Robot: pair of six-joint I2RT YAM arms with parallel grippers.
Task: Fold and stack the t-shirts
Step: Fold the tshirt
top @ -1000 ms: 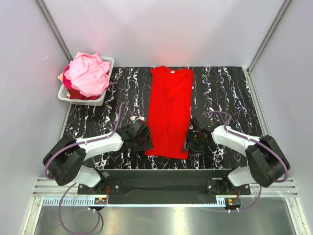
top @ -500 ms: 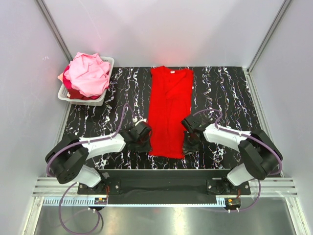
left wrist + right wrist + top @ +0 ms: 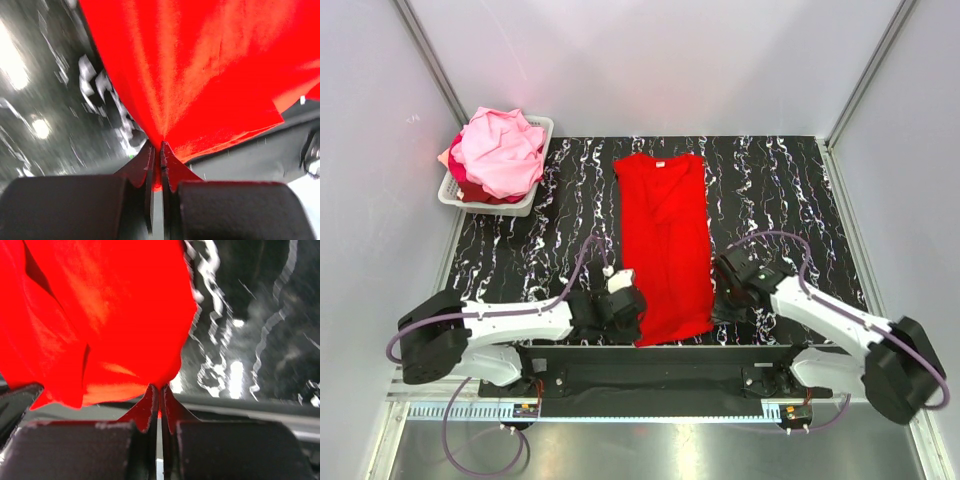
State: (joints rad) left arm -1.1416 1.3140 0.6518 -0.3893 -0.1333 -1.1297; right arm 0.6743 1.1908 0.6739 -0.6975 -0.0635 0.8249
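pinching the red t-shirt (image 3: 665, 240) at its near hem, my left gripper (image 3: 156, 146) and right gripper (image 3: 159, 387) are both closed tight on cloth. it lies lengthwise on the black marbled table (image 3: 780, 190), collar far; pink t-shirts (image 3: 502, 150) sit heaped in the white basket (image 3: 544, 140).

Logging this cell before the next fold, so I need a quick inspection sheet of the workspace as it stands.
Surface: black marbled table.
Job's things: red t-shirt laid lengthwise mid-table, hem nearest the arms; pink t-shirts heaped in white basket, far left corner.
Clutter: nothing seen.
Grippers: left gripper shut on the red shirt's hem; right gripper likewise.
Cables: purple cables loop along both arms, off the cloth.
Surroundings: plain white walls.
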